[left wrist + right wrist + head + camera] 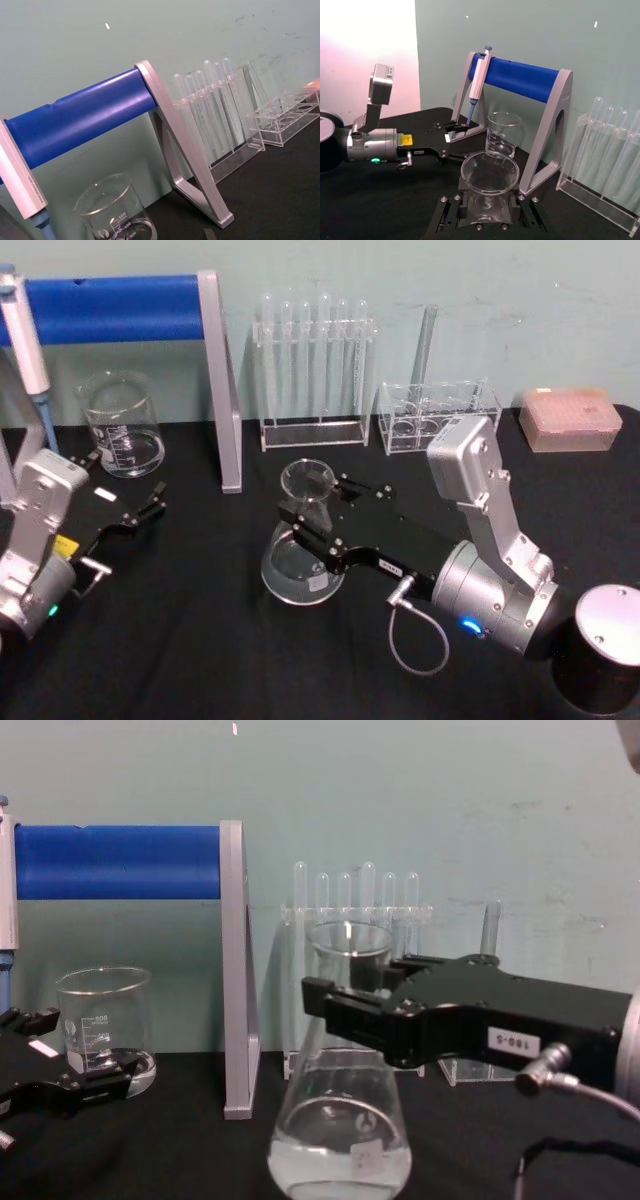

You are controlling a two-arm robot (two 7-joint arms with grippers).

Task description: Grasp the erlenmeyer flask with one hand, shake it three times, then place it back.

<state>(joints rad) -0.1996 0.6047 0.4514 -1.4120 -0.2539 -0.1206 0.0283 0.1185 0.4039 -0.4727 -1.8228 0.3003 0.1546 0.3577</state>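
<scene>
Black table (200, 640), right gripper (315, 498) clasping erlenmeyer flask (295, 578)

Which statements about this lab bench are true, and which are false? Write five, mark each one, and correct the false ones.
1. The right claw is around the neck of the erlenmeyer flask. True.
2. The flask lies on its side. False: it stands upright on the black table.
3. The left claw holds the beaker. False: the left claw is open and empty, and the beaker stands apart from it, nearer the wall.
4. A pipette hangs on the stand with the blue bar. True.
5. The clear rack behind the flask is empty. False: several test tubes stand in it.
</scene>
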